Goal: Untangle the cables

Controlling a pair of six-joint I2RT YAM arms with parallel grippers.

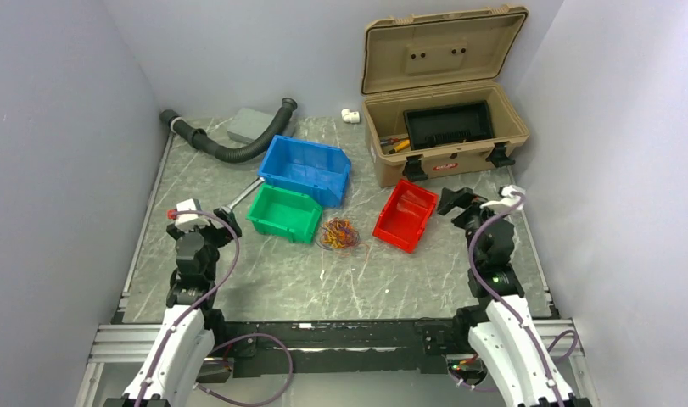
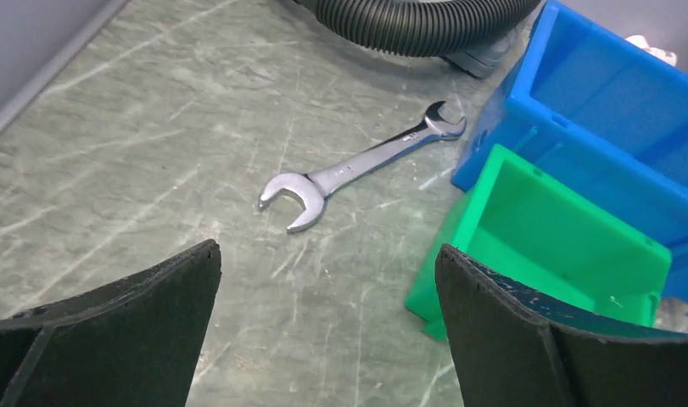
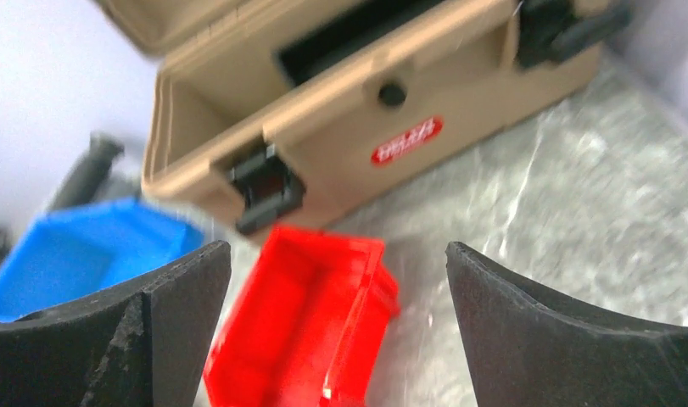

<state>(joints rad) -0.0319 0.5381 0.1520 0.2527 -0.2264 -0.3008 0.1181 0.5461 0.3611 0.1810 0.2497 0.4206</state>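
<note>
The cables (image 1: 340, 233) lie as a small orange, yellow and red tangle on the table, between the green bin (image 1: 282, 212) and the red bin (image 1: 405, 214). Neither wrist view shows them. My left gripper (image 1: 227, 222) hovers left of the green bin, open, with the steel wrench on the table below, in view between its fingers (image 2: 327, 254). My right gripper (image 1: 453, 202) hangs just right of the red bin, open and empty (image 3: 338, 248), looking down on the red bin (image 3: 315, 314). Both grippers are well apart from the tangle.
A steel wrench (image 2: 357, 165) lies left of the green bin (image 2: 561, 237), with a blue bin (image 1: 306, 167) behind. An open tan toolbox (image 1: 446, 127) stands at the back right. A black corrugated hose (image 1: 230, 144), a grey block (image 1: 249, 125) and a white fitting (image 1: 350, 115) sit at the back.
</note>
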